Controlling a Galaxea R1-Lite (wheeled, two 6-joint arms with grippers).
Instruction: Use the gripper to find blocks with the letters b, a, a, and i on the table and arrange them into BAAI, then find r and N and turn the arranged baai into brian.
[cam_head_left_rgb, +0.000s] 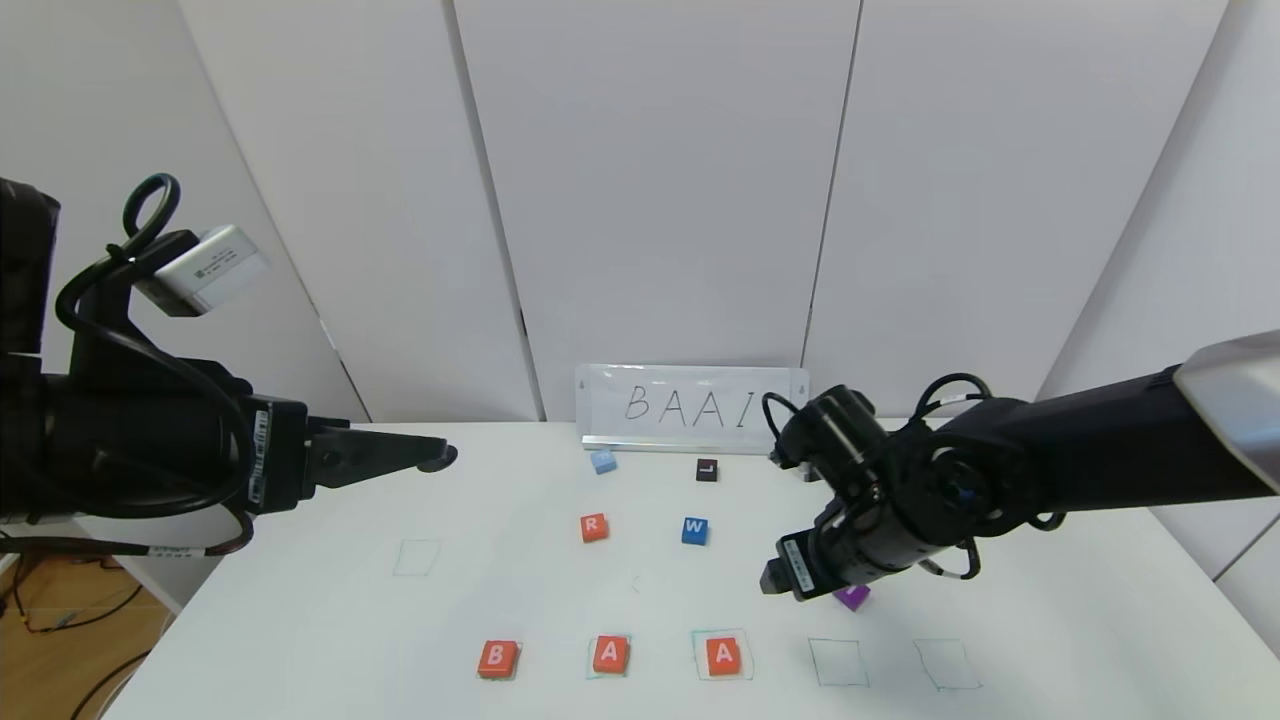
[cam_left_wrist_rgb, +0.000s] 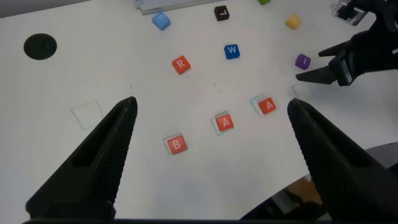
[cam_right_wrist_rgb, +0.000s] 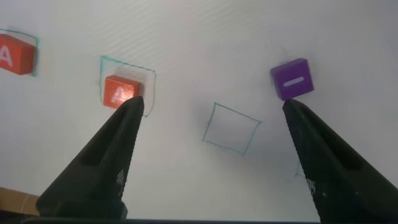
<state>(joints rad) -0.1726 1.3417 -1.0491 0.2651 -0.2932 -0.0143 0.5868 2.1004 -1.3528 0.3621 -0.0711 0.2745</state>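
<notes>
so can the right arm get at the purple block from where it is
Probably yes: the right gripper hangs open just above the table, the purple block lies loose close by, and nothing stands between them.

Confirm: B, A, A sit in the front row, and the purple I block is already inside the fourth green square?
Not quite. B, A, A are in the row, but the purple I block lies beside the fourth green square, which is empty, as the right wrist view shows.
</notes>
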